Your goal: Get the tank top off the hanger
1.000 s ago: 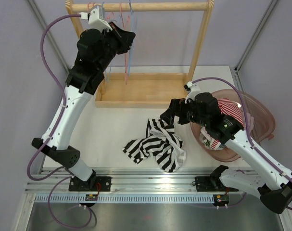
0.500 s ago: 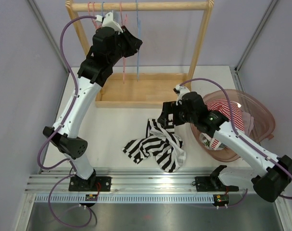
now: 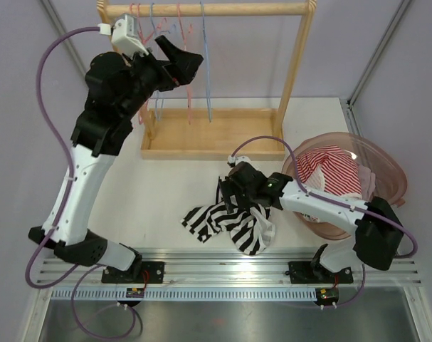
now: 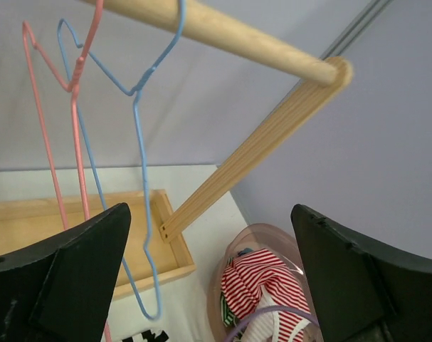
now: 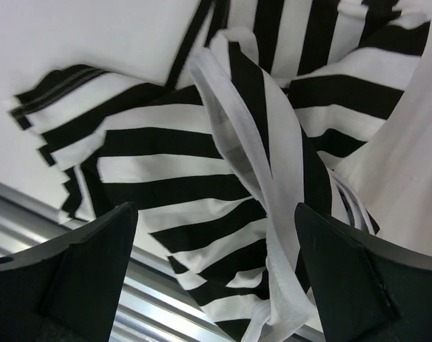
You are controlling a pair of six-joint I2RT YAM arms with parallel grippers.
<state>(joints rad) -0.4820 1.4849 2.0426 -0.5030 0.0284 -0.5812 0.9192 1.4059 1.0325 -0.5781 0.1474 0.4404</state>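
Left fingers point(image 3: 181, 58) wide apart, empty, high at far left beside the rail. Right fingers point(image 3: 227, 192) equally wide, gripping nothing, low at near centre. White desk point(image 3: 166, 185). Tall wooden clothes rack point(image 3: 201, 10) at the far side. Pink translucent plastic basket point(image 3: 390, 178) at right, red-and-white striped cloth point(image 3: 333, 167) inside. Black-and-white striped tank top point(image 3: 233, 224) off any hanger, crumpled on the desk directly under the right fingers. Thin blue wire hanger point(image 3: 206, 64) and pink wire hanger point(image 3: 189, 100) bare on the rail.
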